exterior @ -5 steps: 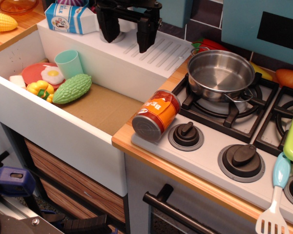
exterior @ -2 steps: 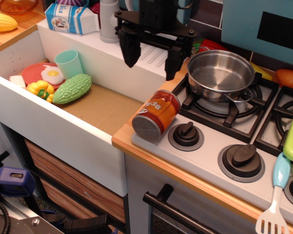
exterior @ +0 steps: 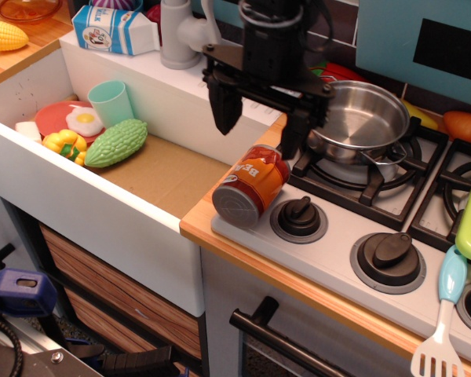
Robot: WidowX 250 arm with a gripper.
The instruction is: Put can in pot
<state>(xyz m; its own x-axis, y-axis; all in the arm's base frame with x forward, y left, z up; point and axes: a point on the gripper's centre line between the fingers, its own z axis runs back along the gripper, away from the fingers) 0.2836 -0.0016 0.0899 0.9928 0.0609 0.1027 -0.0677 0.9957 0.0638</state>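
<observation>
The can (exterior: 250,187) lies on its side at the front left corner of the stove, its grey ribbed end facing forward and its orange label up. The shiny steel pot (exterior: 359,119) stands on the back left burner, just behind and to the right of the can, and holds nothing. My gripper (exterior: 257,127) is open, its two black fingers (exterior: 223,111) pointing down and spread wide just above and behind the can. The right finger stands in front of the pot's left rim.
The white sink (exterior: 78,196) at left holds a mint green cup (exterior: 110,102), a green gourd (exterior: 115,142), a fried egg on a red plate (exterior: 85,121) and a yellow pepper (exterior: 64,144). A milk carton (exterior: 114,30) lies on its side behind it. Stove knobs (exterior: 298,217) and a spatula (exterior: 442,318) lie at front right.
My gripper has moved right and down, from the drying rack behind the sink to just over the can, with its fingers staying spread. The can and pot have not moved.
</observation>
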